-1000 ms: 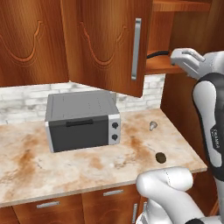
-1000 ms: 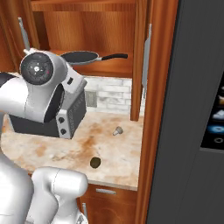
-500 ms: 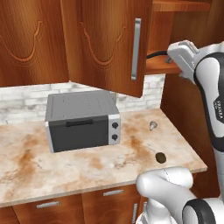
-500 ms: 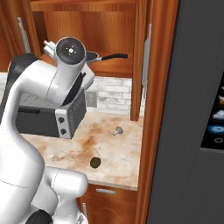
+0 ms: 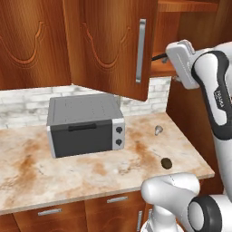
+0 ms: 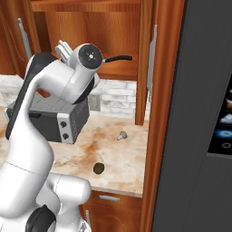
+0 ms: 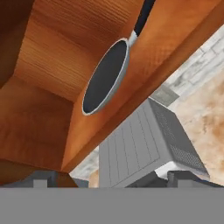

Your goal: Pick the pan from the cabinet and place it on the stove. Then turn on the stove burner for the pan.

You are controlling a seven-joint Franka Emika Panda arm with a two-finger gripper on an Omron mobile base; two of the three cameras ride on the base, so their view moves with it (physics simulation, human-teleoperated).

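Bright, even rendered light — soft shadows, sharp.

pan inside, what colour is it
Dark grey-black, ringed by a thin silvery rim; the pan shows best in the hand view.

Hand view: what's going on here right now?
The arm is raised at the open cabinet, its open claw empty and pointed at the pan, which lies on the cabinet's lower shelf, untouched. Below on the counter stands the grey toaster oven. The pick has not yet happened.
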